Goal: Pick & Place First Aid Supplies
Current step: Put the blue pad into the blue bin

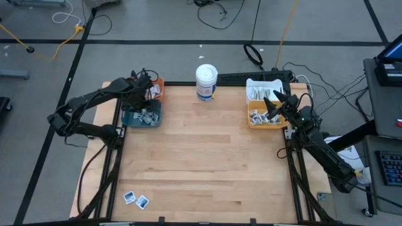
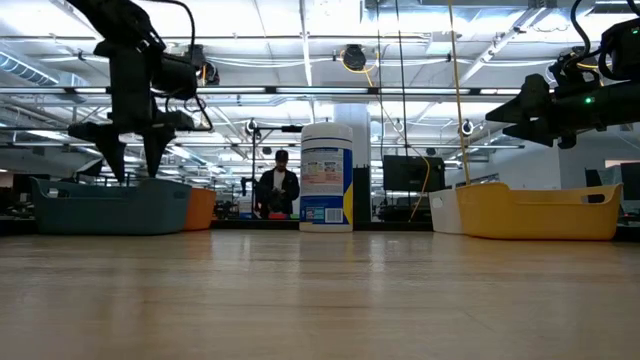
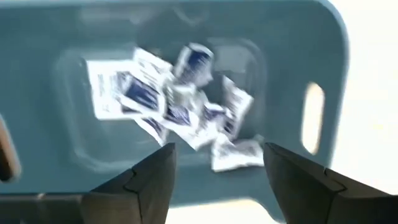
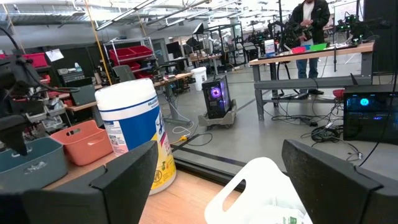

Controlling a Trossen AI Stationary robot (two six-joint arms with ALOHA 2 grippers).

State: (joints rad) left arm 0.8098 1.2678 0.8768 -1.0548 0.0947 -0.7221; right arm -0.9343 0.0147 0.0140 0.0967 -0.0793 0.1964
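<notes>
Your left arm is reaching in from the left edge of the surface (image 1: 201, 157), elbow bent, with its left hand (image 2: 137, 160) pointing straight down over the teal bin (image 1: 142, 117) at the far left corner; in the low view the two fingers are hanging just above the bin's rim with a clear gap between them, so the hand is standing open and gripping nothing. Through the left wrist camera you are looking down between those spread fingers (image 3: 149, 180) at a loose heap of white-and-blue sachets (image 3: 168, 106) lying on the bin floor, overlapping and turned every which way, no common long axis among them. The orange bin (image 1: 158, 88) is sitting just behind the teal one. Your right arm is coming in from the right edge, forearm angled toward the far right corner, and the right hand (image 1: 275, 105) is hovering above the yellow bin (image 1: 265, 123), fingers wide apart and empty, pointing roughly level toward the far edge of the surface. More packets are lying piled in the yellow bin and in the white bin (image 1: 262, 88) just behind it. Two sachets (image 1: 136, 199) are lying flat, side by side, near the front left edge, well apart from both hands. The white tub (image 1: 206, 81) is standing upright at the far edge between the bins. A person (image 2: 277, 188) is standing in the room beyond.
</notes>
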